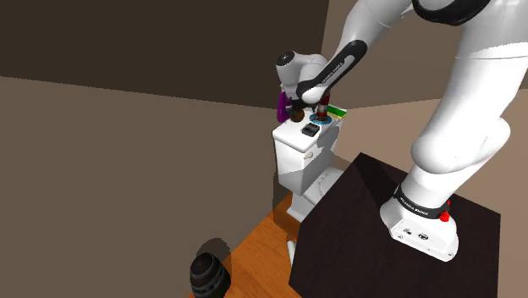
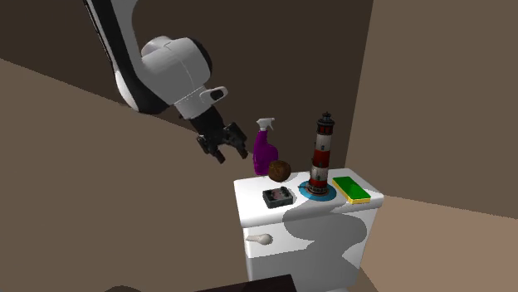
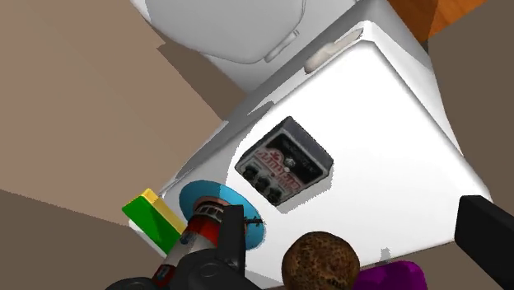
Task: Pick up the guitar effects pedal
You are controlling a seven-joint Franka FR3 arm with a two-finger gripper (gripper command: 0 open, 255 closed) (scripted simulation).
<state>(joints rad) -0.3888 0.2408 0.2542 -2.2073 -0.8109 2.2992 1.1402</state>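
Observation:
The guitar effects pedal (image 2: 277,197) is a small dark box with knobs and a pale face. It lies flat on the lid of a white toilet tank (image 2: 309,217), toward the lid's front, and appears in the shoulder view (image 1: 306,131) and the wrist view (image 3: 284,161) too. My black gripper (image 2: 224,149) hangs open in the air above the tank's corner at the second exterior view's left, well clear of the pedal. In the wrist view the gripper (image 3: 354,243) has its fingers (image 3: 224,243) wide apart with nothing between them.
Sharing the lid are a purple spray bottle (image 2: 264,146), a brown ball (image 2: 279,171), a striped lighthouse figure (image 2: 321,154) on a blue disc, and a green-and-yellow sponge (image 2: 352,189). A flush handle (image 2: 260,240) sticks out in front. Brown walls stand close behind.

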